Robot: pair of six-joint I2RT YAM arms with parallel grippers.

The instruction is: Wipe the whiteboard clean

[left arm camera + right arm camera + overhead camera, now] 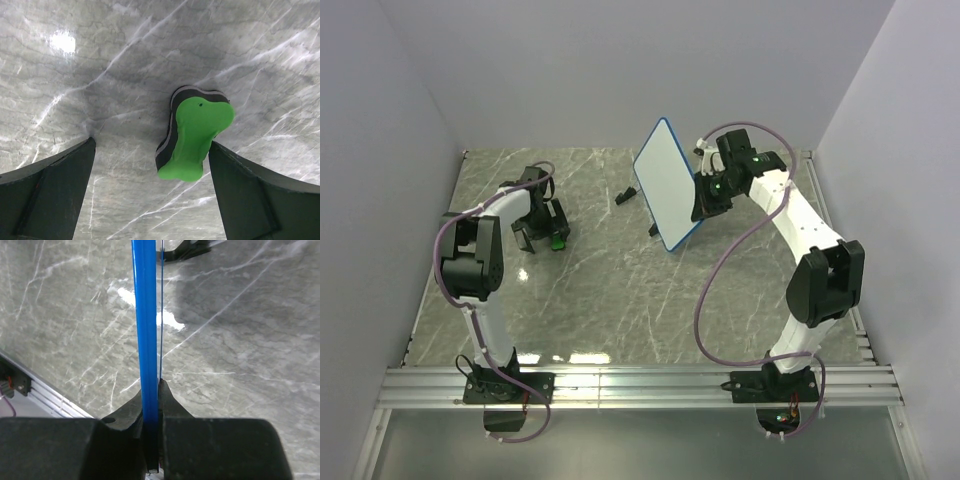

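Where the right pincer (704, 197) grips it, the whiteboard (668, 185) stands tilted just right of the middle of the marble surface (610, 300), with its white face turned toward the left. In the top view this face looks plain white and I cannot read any writing on it. Its thin blue rim (145, 315) runs straight up in the right wrist view, and the two dark fingers (172, 405) are pressed together on this rim from both sides. Two small black feet show just left of the board and touch the surface.

The right arm rises from its base, bends at the elbow near the right wall, and then reaches forward and to the left, so that the wrist meets the right edge of the board.

The left arm folds up steeply, then goes forward, and its wrist points down at the surface. The left pincer (152, 145) is spread wide and holds nothing. The green bone-shaped eraser (195, 137) lies on the surface between its fingers, just beside the right one; whether they touch, I cannot tell.
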